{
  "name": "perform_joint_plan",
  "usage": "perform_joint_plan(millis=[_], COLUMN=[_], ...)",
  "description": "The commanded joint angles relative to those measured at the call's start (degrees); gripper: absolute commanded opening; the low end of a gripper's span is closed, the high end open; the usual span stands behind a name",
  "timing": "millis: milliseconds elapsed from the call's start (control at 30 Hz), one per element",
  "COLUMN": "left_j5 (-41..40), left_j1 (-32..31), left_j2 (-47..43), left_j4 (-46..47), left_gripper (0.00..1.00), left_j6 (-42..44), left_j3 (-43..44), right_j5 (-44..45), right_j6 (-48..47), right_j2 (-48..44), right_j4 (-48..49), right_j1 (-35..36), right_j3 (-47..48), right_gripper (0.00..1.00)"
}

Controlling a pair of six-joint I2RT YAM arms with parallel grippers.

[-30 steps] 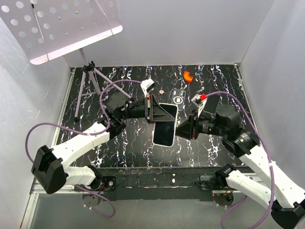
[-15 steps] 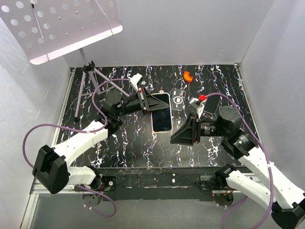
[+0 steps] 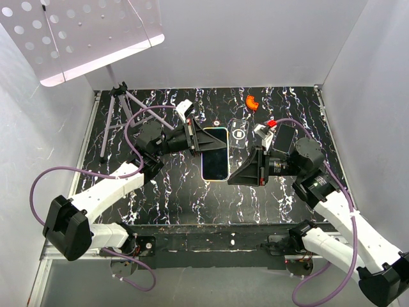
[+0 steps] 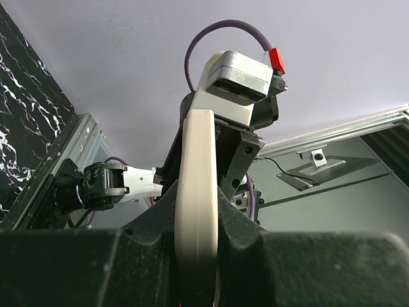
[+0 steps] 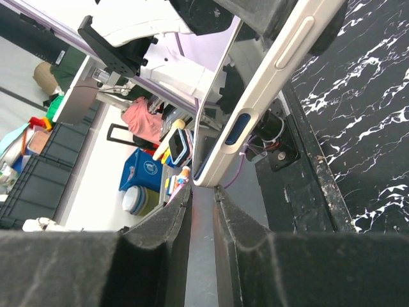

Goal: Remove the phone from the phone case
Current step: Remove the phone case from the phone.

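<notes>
Phone (image 3: 215, 157) and phone case (image 5: 268, 70) are together, held up off the black, white-veined marble-look surface (image 3: 172, 198) near its middle. The glossy dark screen faces the top camera, framed by a thin cream rim with rounded corners. From the right wrist the case's edge reads as smooth, matte cream plastic. It carries a long raised button cover and an oval cut-out through which blue shows.

The left claw (image 3: 199, 139) is clenched on the upper end of the case. In its own camera the rounded cream edge stands upright, squeezed between the black fingers (image 4: 128, 268).

The right claw (image 3: 232, 180) sits at the lower right corner, its fingers drawn nearly together with only a thin slit between them. Whether they touch the case is unclear.

A clear flat plastic piece (image 3: 238, 133) lies just right of the phone, and a small orange piece (image 3: 252, 102) lies near the back wall.
</notes>
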Motion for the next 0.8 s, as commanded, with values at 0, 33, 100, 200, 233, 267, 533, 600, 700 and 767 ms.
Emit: perform_joint_plan(millis=[0,33,100,200,233,267,533,600,700,767], left_j5=[1.22,1.31,1.66,2.01,2.28,2.45,2.98,3.16,3.51,4.03], left_j1=[-0.07,-0.08,0.01,-0.08,0.01,-0.07,-0.08,-0.16,0.01,-0.16], left_j2=[-2.49,-2.49,-2.49,-2.66,-2.66,-2.66,-3.63,-3.81,-3.63,-3.37], left_j4=[3.09,3.00,2.56,2.30,2.38,2.39,1.77,1.86,2.82,3.44], left_gripper=[0.00,0.00,0.00,0.00,0.00,0.00,0.00,0.00,0.00,0.00], left_j6=[-0.51,-0.50,-0.24,-0.15,-0.15,-0.24,0.02,-0.15,-1.20,-2.26], left_j3=[0.66,0.83,1.10,1.36,1.36,1.54,2.15,2.24,2.24,2.41], right_j5=[-3.55,-3.72,-4.25,-3.99,-4.08,-4.16,-3.81,-3.81,-4.43,-4.78], right_j6=[2.20,2.11,2.11,2.11,2.20,2.20,0.09,0.17,0.26,0.09], right_j2=[0.60,0.95,1.66,2.36,2.62,2.89,5.00,5.35,5.96,6.40], right_j4=[7.41,7.41,7.94,8.47,8.47,8.55,6.27,6.45,7.24,7.59], right_j1=[-0.23,-0.23,-0.23,-0.23,-0.23,-0.23,-0.23,-0.23,-0.23,-0.23], right_j3=[-0.29,-0.11,-0.02,0.33,0.50,0.59,1.56,1.65,1.56,1.65], right_gripper=[0.26,0.26,0.27,0.28,0.28,0.28,0.29,0.29,0.28,0.29])
